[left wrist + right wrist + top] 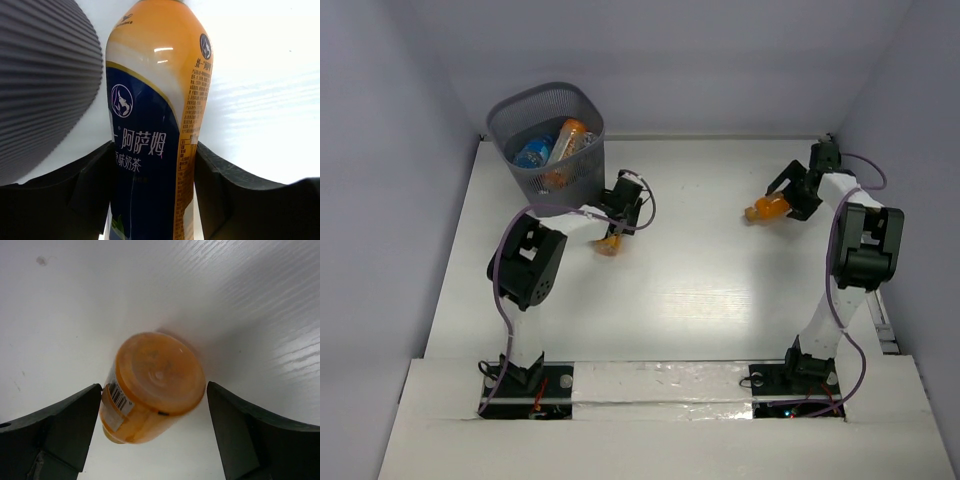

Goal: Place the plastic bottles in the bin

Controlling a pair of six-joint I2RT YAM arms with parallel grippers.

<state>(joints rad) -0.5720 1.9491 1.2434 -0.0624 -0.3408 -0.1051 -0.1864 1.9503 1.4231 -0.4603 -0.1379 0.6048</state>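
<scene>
My left gripper (618, 224) is shut on an orange bottle with a dark blue label (150, 120), just right of the dark grey mesh bin (546, 140). The bottle's end shows below the gripper in the top view (610, 244). The bin's wall fills the left of the left wrist view (45, 90). An orange bottle (569, 139) and a blue-labelled clear bottle (533, 152) lie in the bin. My right gripper (791, 199) is open around another orange bottle (152, 385) lying on the table at the far right (767, 209). Its left finger (65, 425) is at the label; the right finger (245, 425) stands apart.
The white table (700, 290) is walled on the left, back and right. The bin stands in the far left corner. A white ledge (660, 385) runs along the near edge by the arm bases.
</scene>
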